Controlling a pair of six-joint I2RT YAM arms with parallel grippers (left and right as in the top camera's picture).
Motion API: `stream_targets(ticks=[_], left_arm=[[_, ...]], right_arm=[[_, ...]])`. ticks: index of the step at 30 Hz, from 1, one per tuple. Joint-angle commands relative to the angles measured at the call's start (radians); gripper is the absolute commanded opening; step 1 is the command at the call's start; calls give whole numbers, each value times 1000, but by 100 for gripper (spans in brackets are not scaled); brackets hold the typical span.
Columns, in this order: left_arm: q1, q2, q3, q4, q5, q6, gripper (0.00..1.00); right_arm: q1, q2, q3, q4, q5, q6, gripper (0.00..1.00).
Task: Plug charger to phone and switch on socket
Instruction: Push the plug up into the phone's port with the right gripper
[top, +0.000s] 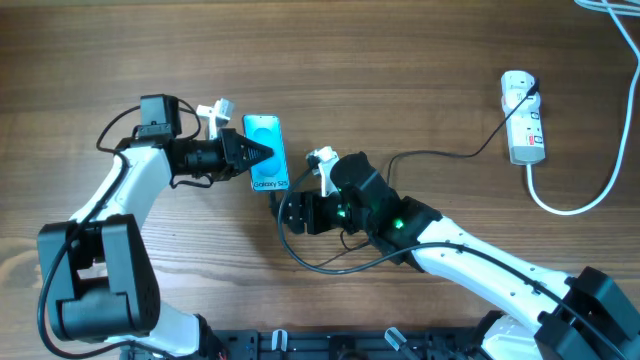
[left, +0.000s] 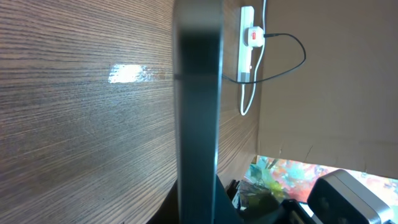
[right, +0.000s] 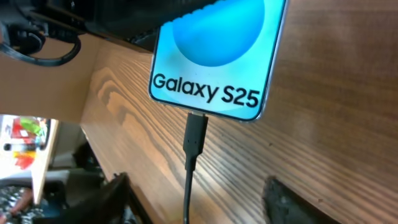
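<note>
Right end effector (right: 205, 198) is hanging released, fingers apart either side of the charger (right: 194, 140) cable. Its small black tip is sitting in the phone (right: 214, 56) port, and the blue screen is showing "Galaxy S25". Left end effector (top: 250, 155) is gripping the phone's edge, mid-bench (top: 400, 60). Socket (top: 523, 120) is lying well apart, far right, with the cable running to it.
</note>
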Motion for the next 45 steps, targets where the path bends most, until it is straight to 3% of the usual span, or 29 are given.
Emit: stream_targets(ticks=[1,7,13,19,25,29,39,45], left_arm=[[-43,-11,0,13,50,-2,4],[-73,-11,0,34,50,-24,4],[-73,-11,0,34,50,-24,4],[-73,-11,0,34,50,-24,4],[-73,-11,0,35,50,-24,4],[-73,-11,0,37,50,-24,4],[-73,-11,0,37,50,-24,4],[-73,-11,0,37,50,-24,4]], right_arm=[[12,-7,8,-12,-13,19,58],[42,13,8,-50,59,53,57],[50,50,8,-45,57,102,42],[53,63,8,-7,47,124,37],[53,63,8,7,28,146,24],[53,63,8,8,29,148,4],[8,64,8,113,27,175,5],[7,72,8,89,102,93,4]])
